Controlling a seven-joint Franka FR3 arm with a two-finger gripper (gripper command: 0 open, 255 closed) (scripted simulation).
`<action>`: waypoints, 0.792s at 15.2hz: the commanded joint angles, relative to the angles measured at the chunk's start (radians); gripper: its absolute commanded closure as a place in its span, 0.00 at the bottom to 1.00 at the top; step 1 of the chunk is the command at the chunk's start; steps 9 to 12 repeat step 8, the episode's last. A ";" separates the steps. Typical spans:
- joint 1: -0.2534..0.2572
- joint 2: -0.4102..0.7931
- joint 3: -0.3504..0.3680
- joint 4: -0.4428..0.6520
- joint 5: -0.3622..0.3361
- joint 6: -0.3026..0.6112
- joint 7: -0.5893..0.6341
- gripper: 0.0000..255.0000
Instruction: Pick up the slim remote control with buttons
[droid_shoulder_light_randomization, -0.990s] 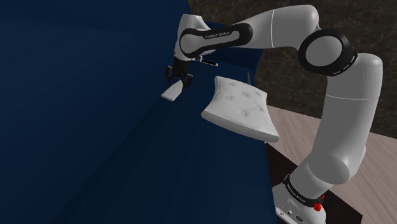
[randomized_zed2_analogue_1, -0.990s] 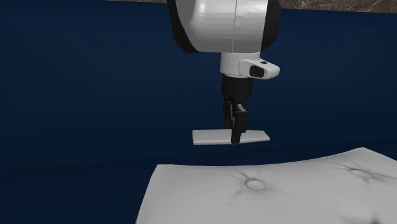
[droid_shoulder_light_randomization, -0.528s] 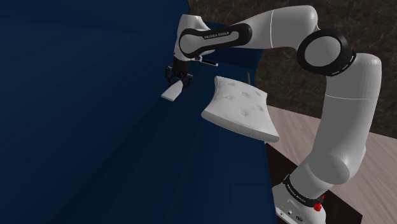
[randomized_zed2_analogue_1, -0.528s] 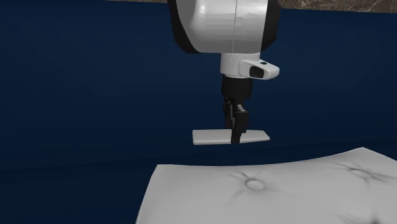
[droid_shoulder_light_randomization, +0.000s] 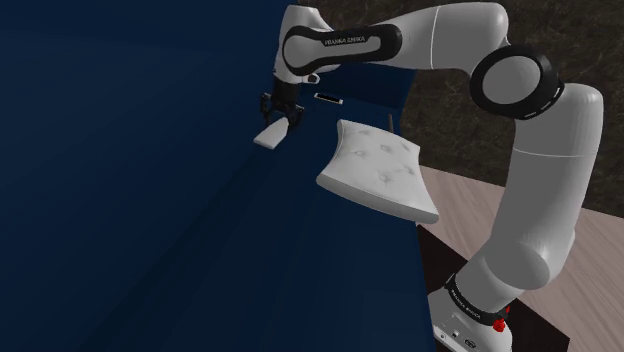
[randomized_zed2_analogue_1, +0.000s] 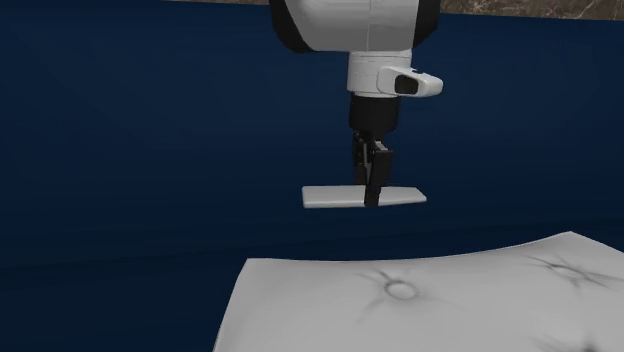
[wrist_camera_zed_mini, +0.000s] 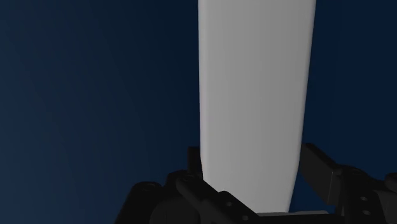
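Since my gripper (randomized_zed2_analogue_1: 373, 198) clamps the remote (randomized_zed2_analogue_1: 330, 197) clear of the blue surface (randomized_zed2_analogue_1: 140, 150), I judge it picked. A higher lift may remain.

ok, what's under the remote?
The dark blue surface lies under the remote, which the end effector clasps. The remote's underside and the patch straight below it are apart, with no contact.

A deep blue upholstered surface (droid_shoulder_light_randomization: 120, 200) spreads across the left and far side, unevenly lit. A white tufted cushion (droid_shoulder_light_randomization: 380, 170) lies on its right edge. Pale wooden floor (droid_shoulder_light_randomization: 465, 200) shows at right, under a dark mottled wall (droid_shoulder_light_randomization: 450, 120).
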 joint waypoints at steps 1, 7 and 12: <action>0.001 -0.003 0.001 0.023 0.001 -0.025 -0.001 1.00; 0.004 -0.008 0.003 0.084 0.004 -0.092 -0.001 1.00; 0.004 -0.008 0.003 0.084 0.004 -0.092 -0.001 1.00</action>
